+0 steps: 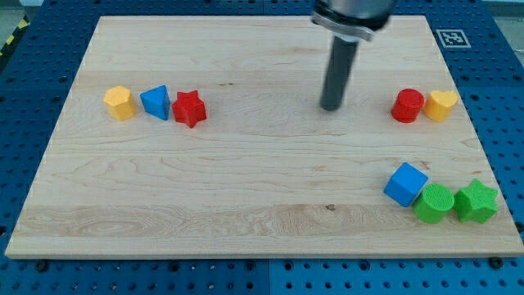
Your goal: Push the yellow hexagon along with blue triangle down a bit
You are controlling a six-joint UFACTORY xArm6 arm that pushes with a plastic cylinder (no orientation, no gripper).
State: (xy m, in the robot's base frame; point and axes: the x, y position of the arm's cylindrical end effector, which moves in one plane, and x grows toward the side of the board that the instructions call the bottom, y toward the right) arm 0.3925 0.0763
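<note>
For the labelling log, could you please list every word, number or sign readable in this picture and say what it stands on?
No readable words, numbers or brands.
Black-and-white square marker: a coded pattern, not text, at the wooden board's top right corner.
Yellow-and-black hazard stripes: on the view's left edge, no lettering.
The blocks, such as the yellow hexagon and blue triangle, carry no markings, nor does my tip.

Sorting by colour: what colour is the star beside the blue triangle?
Red; the red star shows clearly in the camera view.
</note>
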